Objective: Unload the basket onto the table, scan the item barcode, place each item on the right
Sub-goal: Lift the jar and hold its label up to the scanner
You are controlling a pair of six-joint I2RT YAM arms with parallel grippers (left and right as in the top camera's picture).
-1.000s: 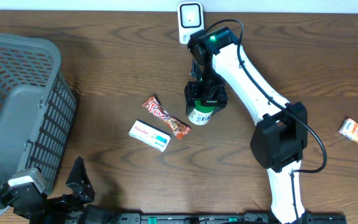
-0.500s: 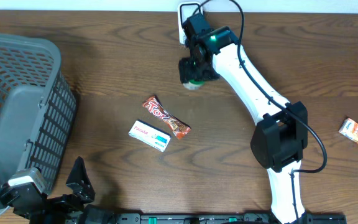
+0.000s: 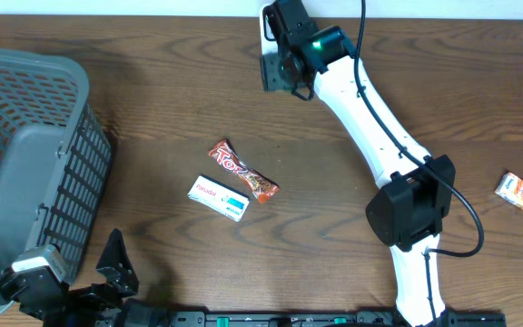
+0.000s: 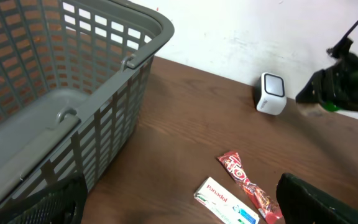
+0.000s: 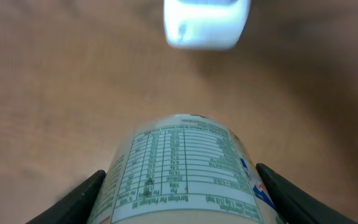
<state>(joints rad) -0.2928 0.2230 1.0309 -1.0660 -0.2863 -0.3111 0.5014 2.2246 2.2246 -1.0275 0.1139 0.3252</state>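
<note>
1. Item. The bottle [image 5: 182, 155] is clamped between the fingers of my right gripper [image 5: 185, 196], one finger against each side of its body. It is at the far edge of the table [image 3: 152, 109], just in front of the white scanner [image 4: 271, 93].

2. Orientation. In the right wrist view the nutrition panel faces my camera. No barcode shows on that face. I cannot tell whether the code is on the side turned toward the scanner.

3. Reason for the hold. A grip on the sides leaves the printed label uncovered, so the scanner can read it. I judge this to be the presentation step. If there is no read, the bottle probably needs to be rotated about its long axis.

4. Idle arm. My left gripper [image 3: 107, 277] rests at the near left corner with its jaws spread wide and nothing between them.

5. Surroundings. A chocolate bar [image 3: 243, 171] and a Panadol box [image 3: 219, 198] lie mid-table. An orange packet [image 3: 517, 191] lies at far right. The grey basket [image 3: 62, 68] stands on the left.
</note>
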